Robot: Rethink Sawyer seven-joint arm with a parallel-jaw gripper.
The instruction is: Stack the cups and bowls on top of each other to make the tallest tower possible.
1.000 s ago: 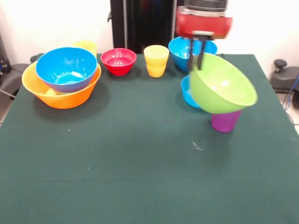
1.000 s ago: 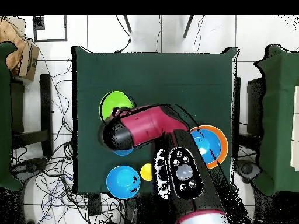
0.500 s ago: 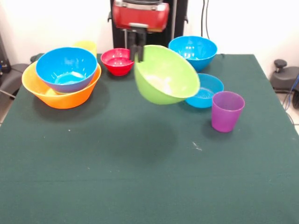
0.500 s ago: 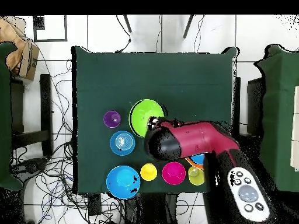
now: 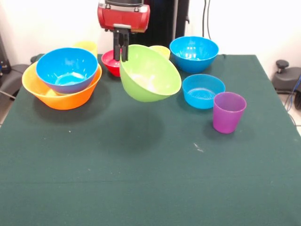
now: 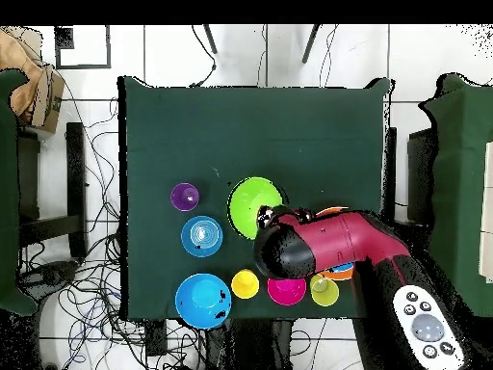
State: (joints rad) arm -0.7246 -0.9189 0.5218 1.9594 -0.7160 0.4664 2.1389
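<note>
step: carrying lime green bowl (image 5: 149, 74) through the air toward the tower (image 5: 62, 78), judged mid-transfer
gripper (image 5: 121, 46): fingers pinched on the bowl's near-top rim, bowl hanging tilted, clear of the table
tower: blue bowl (image 5: 67, 68) nested in orange-yellow bowl (image 5: 61, 96), well apart from the carried bowl
next: probably centre over blue bowl, level the tilt, lower, release
others: purple cup (image 5: 228, 112), shallow blue bowl (image 5: 203, 90) resting on table
</note>
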